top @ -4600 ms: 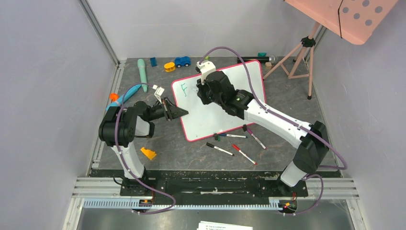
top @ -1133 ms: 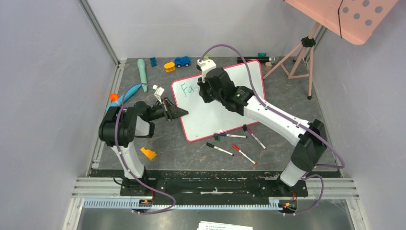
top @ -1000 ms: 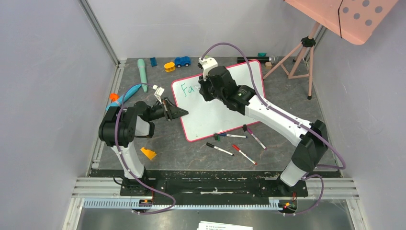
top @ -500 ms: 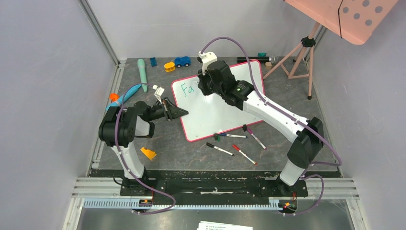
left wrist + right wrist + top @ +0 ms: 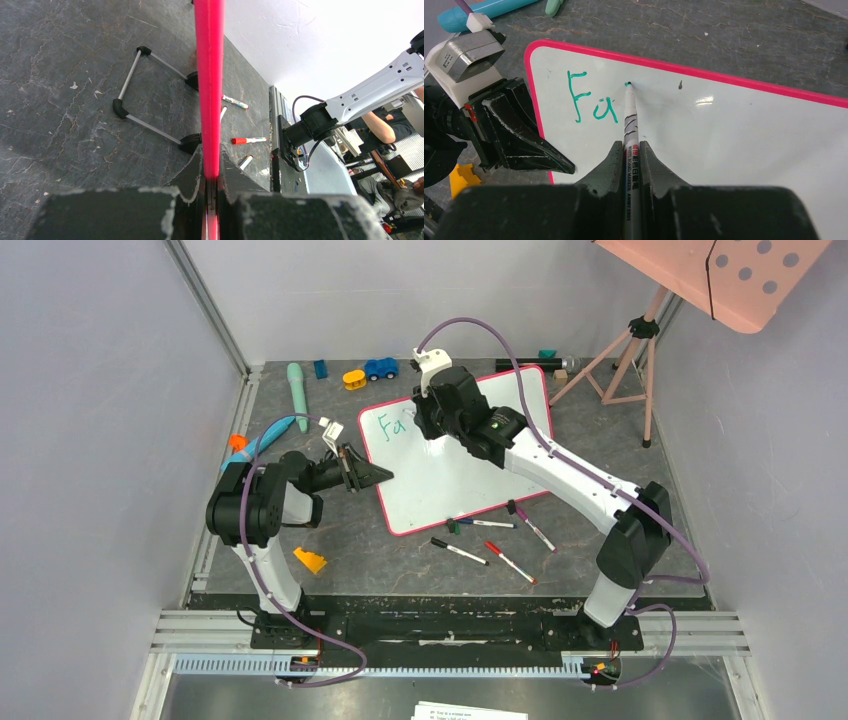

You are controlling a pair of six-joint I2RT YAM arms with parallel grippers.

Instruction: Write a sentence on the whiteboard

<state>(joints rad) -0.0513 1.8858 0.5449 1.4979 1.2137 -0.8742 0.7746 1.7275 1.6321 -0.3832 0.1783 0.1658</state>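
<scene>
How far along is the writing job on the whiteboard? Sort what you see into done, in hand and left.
Done: of the sentence, only a green "Fa" stands near a corner of the whiteboard. In hand: the right gripper is shut on a marker, its tip at a green dot beside the "a"; the left gripper clamps the pink rim. Left: the other words; most of the board is bare.

Left gripper (image 5: 210,174) clamped tight (held low); right gripper (image 5: 632,150) clamped too, reaching far forward.
</scene>
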